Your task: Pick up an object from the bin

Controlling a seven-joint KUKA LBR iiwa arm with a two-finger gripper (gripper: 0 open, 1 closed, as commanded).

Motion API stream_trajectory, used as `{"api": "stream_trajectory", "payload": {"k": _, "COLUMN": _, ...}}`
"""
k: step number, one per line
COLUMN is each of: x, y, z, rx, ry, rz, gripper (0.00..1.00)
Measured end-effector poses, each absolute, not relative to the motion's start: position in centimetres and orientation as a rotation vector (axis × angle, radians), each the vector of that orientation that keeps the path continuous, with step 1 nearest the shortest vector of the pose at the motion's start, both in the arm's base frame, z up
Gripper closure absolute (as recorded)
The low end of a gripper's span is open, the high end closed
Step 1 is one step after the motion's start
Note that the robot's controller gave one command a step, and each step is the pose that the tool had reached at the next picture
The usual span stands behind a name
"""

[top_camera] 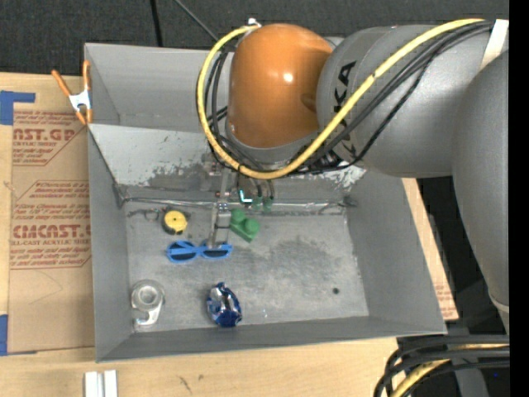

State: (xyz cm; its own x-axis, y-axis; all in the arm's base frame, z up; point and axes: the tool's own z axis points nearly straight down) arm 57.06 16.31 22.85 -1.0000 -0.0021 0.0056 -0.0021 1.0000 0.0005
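Far to the left of my jaws and below them stands a clear glassy little cup. Nearer on the left lies a small yellow round disc. Just below and left of my gripper lies a blue plastic spectacle-shaped piece, with a crumpled blue-and-white wad further below. Just right of my jaws sits a small green plastic block. It is probably light, stiff and smooth, and best squeezed across its flat sides. I cannot tell whether my jaws are parted or clenched.
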Motion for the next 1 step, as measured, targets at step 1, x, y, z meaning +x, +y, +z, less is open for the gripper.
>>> {"api": "stream_trajectory", "payload": {"k": 1, "x": 58.57, "y": 13.89, "z": 6.50, "rx": 0.118, "ry": -3.135, "rz": 0.002, "gripper": 0.00}}
